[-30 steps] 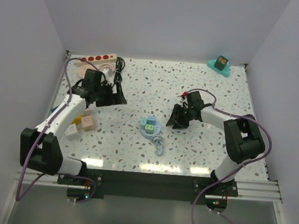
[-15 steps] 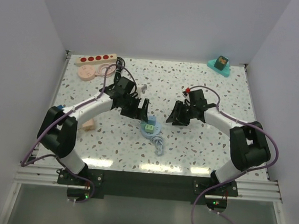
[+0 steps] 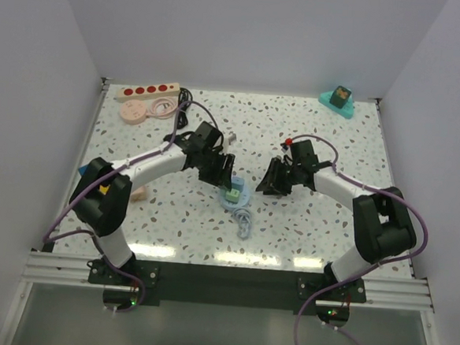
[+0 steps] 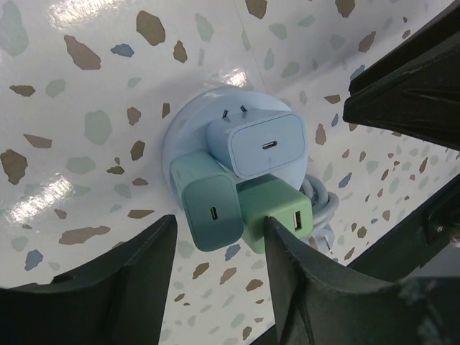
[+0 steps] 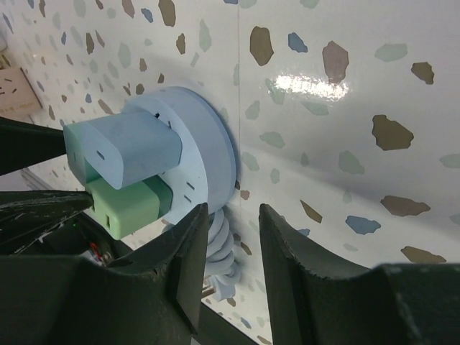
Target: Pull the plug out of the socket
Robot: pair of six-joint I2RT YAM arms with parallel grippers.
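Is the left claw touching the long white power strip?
Apart. The top view shows the left gripper mid-table, while the power strip lies far off at the back-left edge.

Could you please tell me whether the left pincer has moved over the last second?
Yes. The left pincer has swung right, away from the cream power strip, and is now at the light-blue round hub.

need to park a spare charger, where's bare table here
Bare table runs along the far edge between the power strip and the teal stand, and along the near edge. Crowded: the centre around the blue charger disc, and the far-left corner by the pink disc.
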